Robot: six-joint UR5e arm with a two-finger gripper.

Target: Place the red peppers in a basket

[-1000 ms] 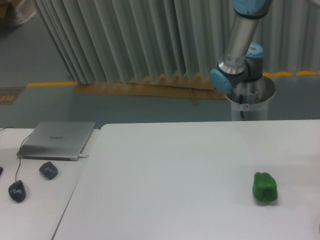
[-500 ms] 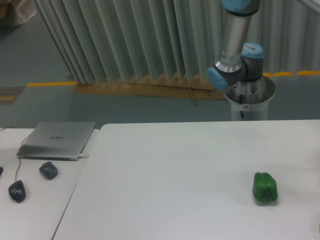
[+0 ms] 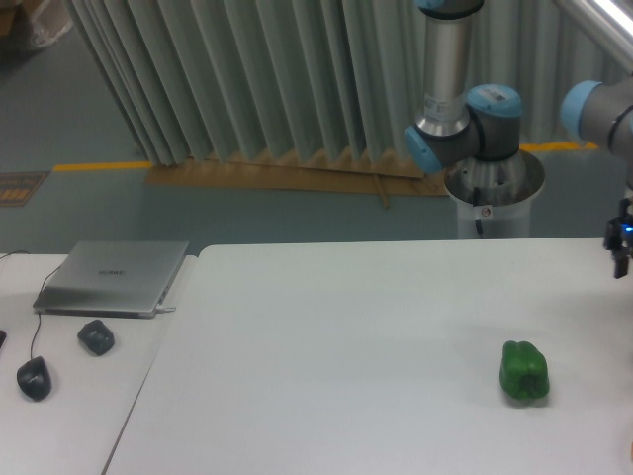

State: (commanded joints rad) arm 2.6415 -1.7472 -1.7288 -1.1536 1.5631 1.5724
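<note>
No red peppers show in this view, and no basket shows either. The arm's upper links [image 3: 450,89] rise behind the table's far right. At the right edge a blue-capped joint [image 3: 593,111] has come into the picture. Below it hangs a dark piece with a small blue light, which looks like part of my gripper [image 3: 621,242]. The frame's edge cuts it off, so its fingers are hidden. It hangs above the white table [image 3: 346,336], up and to the right of the green pepper.
A green bell pepper [image 3: 524,373] lies on the table's right side. A closed grey laptop [image 3: 114,277] and two dark mice [image 3: 96,336] [image 3: 33,378] sit on the left desk. The arm's metal pedestal [image 3: 495,198] stands behind the far edge.
The upper arm has swung left and more upright. A blue joint and the dark gripper part have come into view at the right edge. The green pepper has not moved.
</note>
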